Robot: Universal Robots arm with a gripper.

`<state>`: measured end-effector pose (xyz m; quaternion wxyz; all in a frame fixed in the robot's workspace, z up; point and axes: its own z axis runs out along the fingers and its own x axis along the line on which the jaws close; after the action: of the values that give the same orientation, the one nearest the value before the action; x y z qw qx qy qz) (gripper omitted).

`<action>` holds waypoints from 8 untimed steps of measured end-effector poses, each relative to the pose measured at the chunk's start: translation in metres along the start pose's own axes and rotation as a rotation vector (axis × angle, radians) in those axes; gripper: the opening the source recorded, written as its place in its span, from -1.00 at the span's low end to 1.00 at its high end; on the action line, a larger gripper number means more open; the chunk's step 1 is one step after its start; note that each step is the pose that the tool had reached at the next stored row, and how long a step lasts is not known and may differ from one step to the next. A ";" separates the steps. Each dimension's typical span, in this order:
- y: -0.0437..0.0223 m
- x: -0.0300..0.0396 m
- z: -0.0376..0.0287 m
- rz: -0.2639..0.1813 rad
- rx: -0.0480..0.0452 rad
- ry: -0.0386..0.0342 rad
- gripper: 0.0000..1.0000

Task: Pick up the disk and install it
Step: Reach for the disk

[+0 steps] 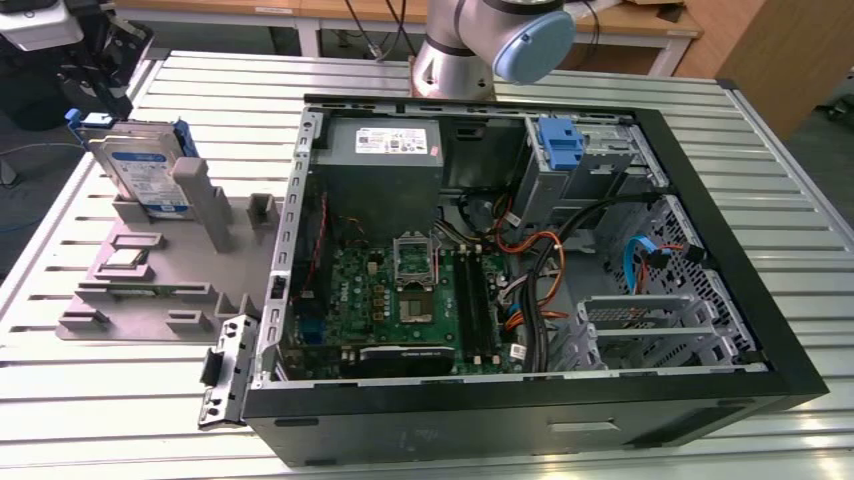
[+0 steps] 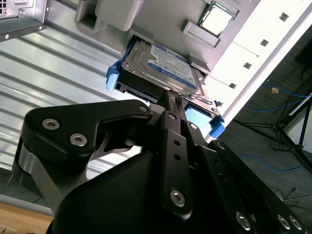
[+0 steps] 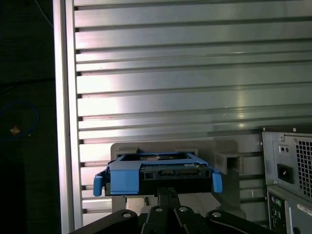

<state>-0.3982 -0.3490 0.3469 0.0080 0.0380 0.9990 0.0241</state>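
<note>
The disk (image 1: 140,168) is a silver drive with a white-and-blue label in a blue bracket. It stands on edge in the grey holder (image 1: 154,280) on the exterior view's left, beside the open computer case (image 1: 747,330). In both wrist views the disk (image 2: 168,66) (image 3: 156,176) lies just beyond my fingertips. My gripper (image 2: 173,97) (image 3: 166,194) points at its upper edge, and its black fingers look shut together with nothing between them. Whether the tips touch the disk is unclear.
The case holds a motherboard (image 1: 400,300), a grey power supply (image 1: 380,150), loose cables and a blue caddy (image 1: 561,140) in the far bay. A small chip (image 1: 124,260) (image 2: 217,17) rests on the holder. The arm's base (image 1: 487,45) stands behind the case on the ribbed metal table (image 1: 120,390).
</note>
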 end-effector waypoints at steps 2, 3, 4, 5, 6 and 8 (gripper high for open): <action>0.0000 0.0000 0.0000 0.000 0.0000 0.0000 -0.80; 0.0000 0.0000 0.0000 0.000 0.0000 0.0001 -0.80; 0.0000 0.0000 -0.0005 0.000 0.0001 0.0000 -0.80; 0.0000 0.0000 -0.0008 0.000 -0.0001 -0.0002 -0.80; 0.0000 0.0000 -0.0008 0.000 -0.0002 -0.0004 -0.80; 0.0001 0.0000 -0.0011 0.000 0.0000 0.0000 -0.80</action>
<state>-0.3982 -0.3490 0.3481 0.0080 0.0380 0.9990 0.0242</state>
